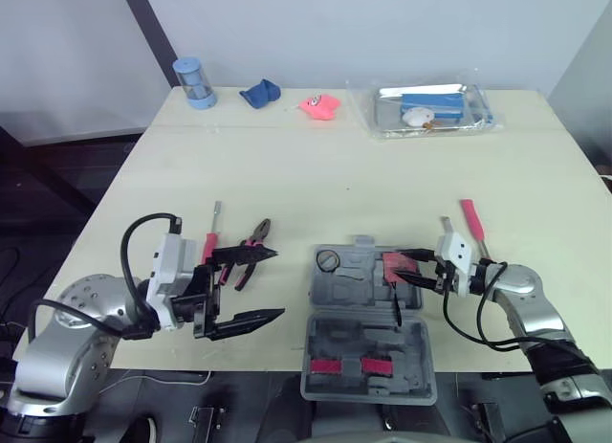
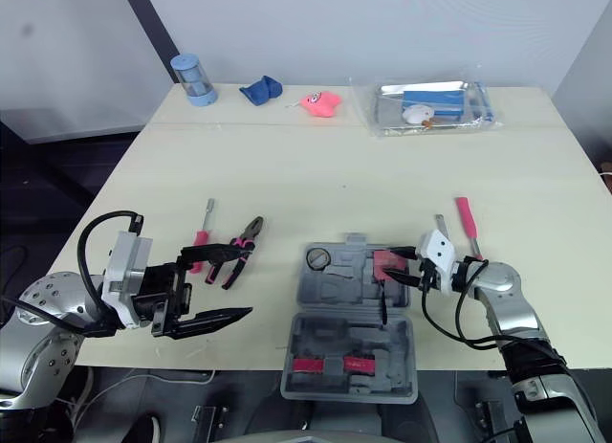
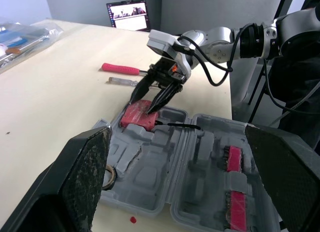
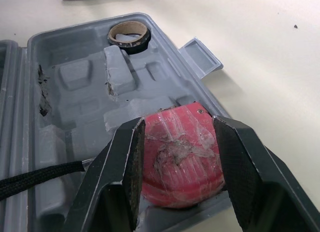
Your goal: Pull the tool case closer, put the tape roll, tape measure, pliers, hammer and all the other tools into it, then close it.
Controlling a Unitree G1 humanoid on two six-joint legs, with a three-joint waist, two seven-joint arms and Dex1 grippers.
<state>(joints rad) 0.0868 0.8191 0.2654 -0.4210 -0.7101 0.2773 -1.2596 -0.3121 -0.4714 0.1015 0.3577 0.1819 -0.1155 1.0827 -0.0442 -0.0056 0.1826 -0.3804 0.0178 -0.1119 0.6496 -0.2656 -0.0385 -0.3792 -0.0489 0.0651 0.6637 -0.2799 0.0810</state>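
The right gripper [image 1: 407, 269] is clamping both fingers against the sides of the red tape measure [image 4: 182, 157], lowering it at the right end of the open tool case [image 1: 349, 282] — seemingly its moulded pocket, the tape roll [image 1: 328, 261] already lying at the left end. The left gripper [image 1: 278, 282] is hanging wide open and empty just beside the pliers [image 1: 251, 253] — probably its next pick.

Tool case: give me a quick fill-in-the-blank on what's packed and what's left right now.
1. The right gripper is shut on the red ____ at the open tool case.
2. The tape roll lies ____ the case.
3. The open left gripper is near the pliers, which lie on the ____.
Missing words: tape measure; inside; table.
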